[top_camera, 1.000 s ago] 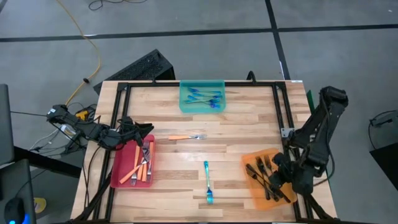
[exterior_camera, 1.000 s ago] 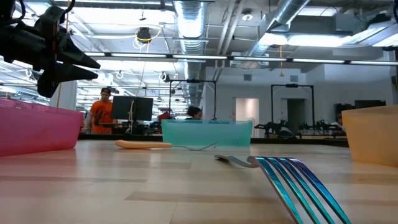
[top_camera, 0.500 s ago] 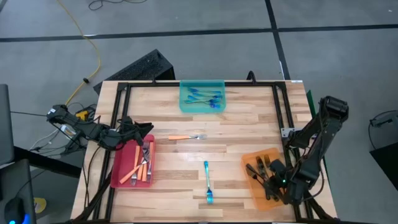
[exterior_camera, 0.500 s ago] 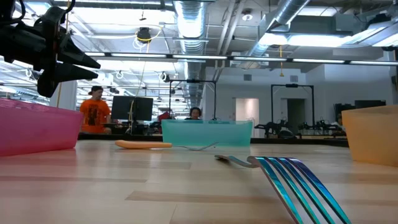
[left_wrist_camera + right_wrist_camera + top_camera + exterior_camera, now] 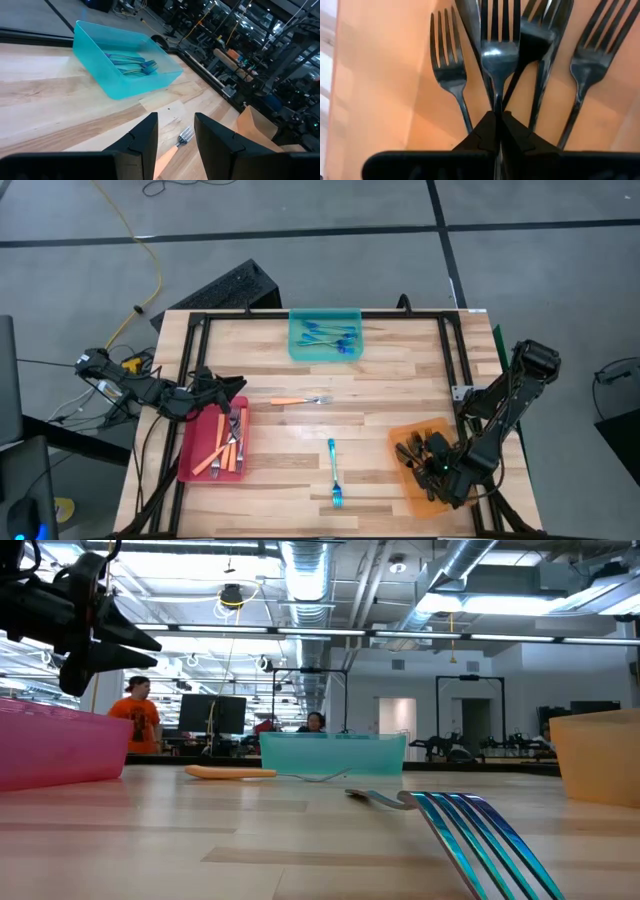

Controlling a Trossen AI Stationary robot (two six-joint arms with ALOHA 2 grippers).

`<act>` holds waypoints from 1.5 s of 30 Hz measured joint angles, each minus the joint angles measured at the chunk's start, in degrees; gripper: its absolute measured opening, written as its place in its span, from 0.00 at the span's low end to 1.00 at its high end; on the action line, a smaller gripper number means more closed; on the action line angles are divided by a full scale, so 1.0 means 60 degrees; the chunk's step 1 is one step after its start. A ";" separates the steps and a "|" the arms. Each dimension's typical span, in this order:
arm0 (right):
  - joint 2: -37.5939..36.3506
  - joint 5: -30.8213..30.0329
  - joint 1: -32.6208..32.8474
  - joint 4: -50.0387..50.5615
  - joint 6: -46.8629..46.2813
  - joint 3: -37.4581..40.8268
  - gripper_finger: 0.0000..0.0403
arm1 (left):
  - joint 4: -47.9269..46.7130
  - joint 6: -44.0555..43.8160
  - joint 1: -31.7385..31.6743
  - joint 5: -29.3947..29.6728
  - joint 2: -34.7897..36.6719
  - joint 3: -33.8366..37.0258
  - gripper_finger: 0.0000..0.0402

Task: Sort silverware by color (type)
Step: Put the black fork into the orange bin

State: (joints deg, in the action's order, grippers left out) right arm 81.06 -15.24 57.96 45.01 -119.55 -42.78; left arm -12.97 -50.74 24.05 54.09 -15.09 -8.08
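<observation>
A dark fork [image 5: 494, 60] lies handle-first between the right gripper [image 5: 498, 131] jaws, which are pinched nearly together on its handle, inside the orange tray [image 5: 408, 482]. The left gripper [image 5: 176, 131] stands part open at the back end of the red tray.

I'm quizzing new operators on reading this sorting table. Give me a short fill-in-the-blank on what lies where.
1. The blue forks lie in the ____ tray.
2. The right gripper is over the ____ tray.
3. The number of forks lying loose on the bare table is ____.
4. The left gripper is beside the ____ tray.

Missing words: teal; orange; two; red
</observation>
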 joint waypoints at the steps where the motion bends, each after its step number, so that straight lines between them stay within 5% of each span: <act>1: 0.0000 -0.0010 -0.0045 0.0066 0.0005 0.0000 0.09 | -0.0029 0.0000 0.0000 0.0023 0.0000 0.0000 0.28; 45: 0.0681 0.0280 -0.0623 0.0700 0.1600 -0.0570 0.22 | -0.0084 -0.0014 0.0002 0.0051 0.0000 0.0000 0.28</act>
State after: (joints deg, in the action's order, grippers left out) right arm 85.14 -13.56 54.22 49.21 -109.95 -46.21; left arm -13.47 -50.83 24.06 54.39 -15.09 -8.08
